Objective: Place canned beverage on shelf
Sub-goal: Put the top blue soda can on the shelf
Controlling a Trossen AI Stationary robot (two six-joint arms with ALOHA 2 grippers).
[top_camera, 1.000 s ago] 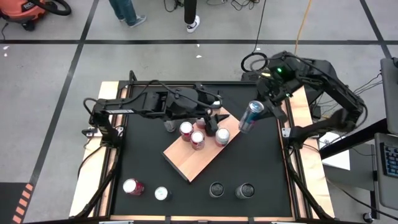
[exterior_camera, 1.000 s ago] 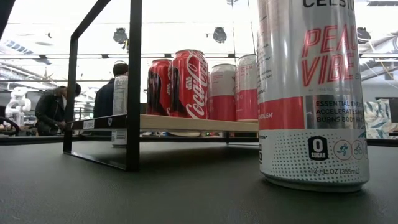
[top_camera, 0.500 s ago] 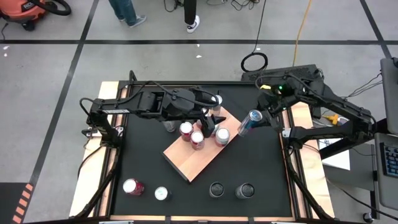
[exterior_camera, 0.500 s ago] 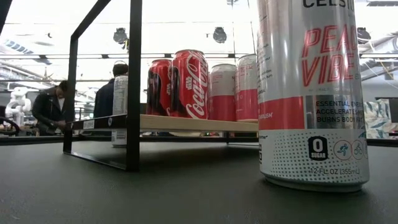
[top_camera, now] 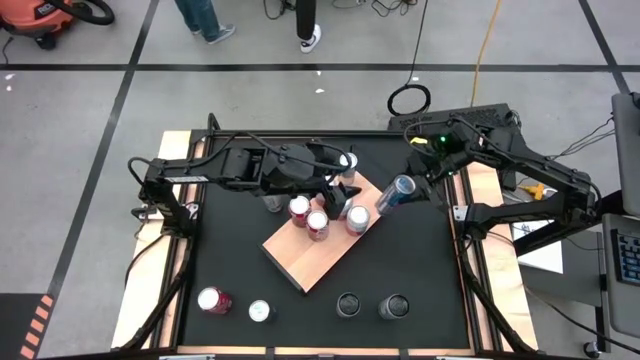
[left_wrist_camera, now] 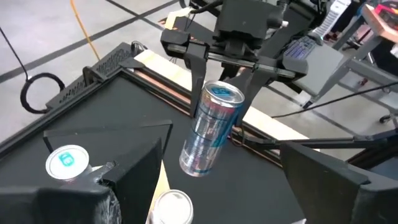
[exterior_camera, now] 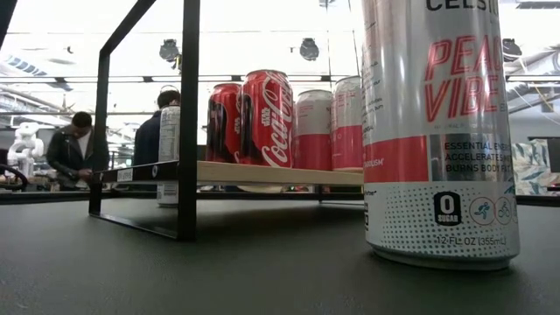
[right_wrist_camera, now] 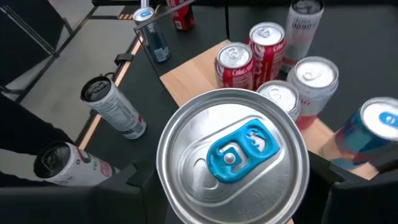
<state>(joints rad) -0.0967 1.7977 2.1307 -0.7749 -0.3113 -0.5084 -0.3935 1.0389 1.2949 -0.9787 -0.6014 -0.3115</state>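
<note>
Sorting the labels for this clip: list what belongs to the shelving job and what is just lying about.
Job in hand:
- blue-tab can, tilted, held in the right claw
- shelf, four cans already on it
- left claw, open over the shelf

Lying about:
- front table cans
- cable coil on the floor

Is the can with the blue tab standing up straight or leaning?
Leaning. The blue-tab can hangs tilted in the right gripper, off the table, near the shelf.
</note>
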